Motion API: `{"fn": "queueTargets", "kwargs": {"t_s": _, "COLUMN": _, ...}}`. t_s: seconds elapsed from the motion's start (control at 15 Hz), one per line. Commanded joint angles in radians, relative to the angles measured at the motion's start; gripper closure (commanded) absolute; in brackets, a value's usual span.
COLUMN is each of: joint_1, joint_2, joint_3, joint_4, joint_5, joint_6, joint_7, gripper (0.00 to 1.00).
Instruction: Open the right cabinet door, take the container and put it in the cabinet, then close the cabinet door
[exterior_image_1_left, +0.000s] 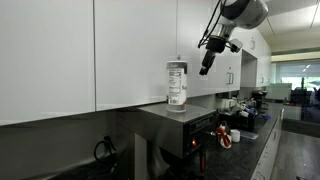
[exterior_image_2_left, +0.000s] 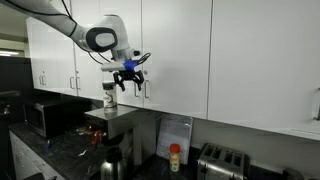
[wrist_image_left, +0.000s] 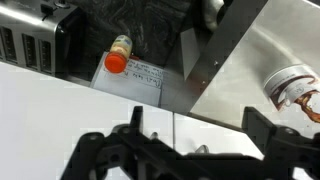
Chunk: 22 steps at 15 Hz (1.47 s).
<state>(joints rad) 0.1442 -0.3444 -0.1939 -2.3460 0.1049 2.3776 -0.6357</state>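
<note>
The container (exterior_image_1_left: 177, 84) is a white canister with printed sides. It stands upright on top of a metal machine (exterior_image_1_left: 180, 118) under the wall cabinets. It also shows in an exterior view (exterior_image_2_left: 110, 95) and at the right edge of the wrist view (wrist_image_left: 295, 85). The right cabinet door (exterior_image_2_left: 175, 50) is shut, with its silver handle (exterior_image_2_left: 146, 88) near its left edge. My gripper (exterior_image_2_left: 128, 78) is open and empty. It hovers in front of the door seam by that handle, beside and above the container. It also shows in an exterior view (exterior_image_1_left: 207, 62) and in the wrist view (wrist_image_left: 198, 135).
A small bottle with a red cap (exterior_image_2_left: 175, 157) stands on the counter below, also in the wrist view (wrist_image_left: 118, 57). A toaster (exterior_image_2_left: 222, 162) sits further along the counter. A microwave (exterior_image_2_left: 45, 115) is on the other side of the machine. Neighbouring white doors (exterior_image_2_left: 55, 50) are shut.
</note>
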Motion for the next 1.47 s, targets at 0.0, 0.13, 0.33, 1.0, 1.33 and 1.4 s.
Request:
{"fn": "queueTargets", "kwargs": {"t_s": 0.0, "joint_1": 0.013, "joint_2": 0.094, "joint_3": -0.024, "joint_4": 0.075, "joint_5": 0.101, "joint_6": 0.048, "joint_7": -0.138, "gripper": 0.00}}
{"fn": "queueTargets", "kwargs": {"t_s": 0.13, "joint_1": 0.001, "joint_2": 0.128, "joint_3": -0.013, "joint_4": 0.106, "joint_5": 0.136, "joint_6": 0.072, "joint_7": -0.176, "gripper": 0.00}}
{"fn": "queueTargets", "kwargs": {"t_s": 0.33, "joint_1": -0.011, "joint_2": 0.176, "joint_3": 0.006, "joint_4": 0.149, "joint_5": 0.164, "joint_6": 0.106, "joint_7": -0.207, "gripper": 0.00}}
{"fn": "queueTargets", "kwargs": {"t_s": 1.0, "joint_1": -0.040, "joint_2": 0.270, "joint_3": 0.054, "joint_4": 0.208, "joint_5": 0.180, "joint_6": 0.171, "joint_7": -0.208, "gripper": 0.00}}
{"fn": "queueTargets", "kwargs": {"t_s": 1.33, "joint_1": -0.052, "joint_2": 0.286, "joint_3": 0.075, "joint_4": 0.215, "joint_5": 0.183, "joint_6": 0.182, "joint_7": -0.199, "gripper": 0.00}}
{"fn": "queueTargets", "kwargs": {"t_s": 1.4, "joint_1": -0.054, "joint_2": 0.285, "joint_3": 0.078, "joint_4": 0.214, "joint_5": 0.184, "joint_6": 0.182, "joint_7": -0.199, "gripper": 0.25}}
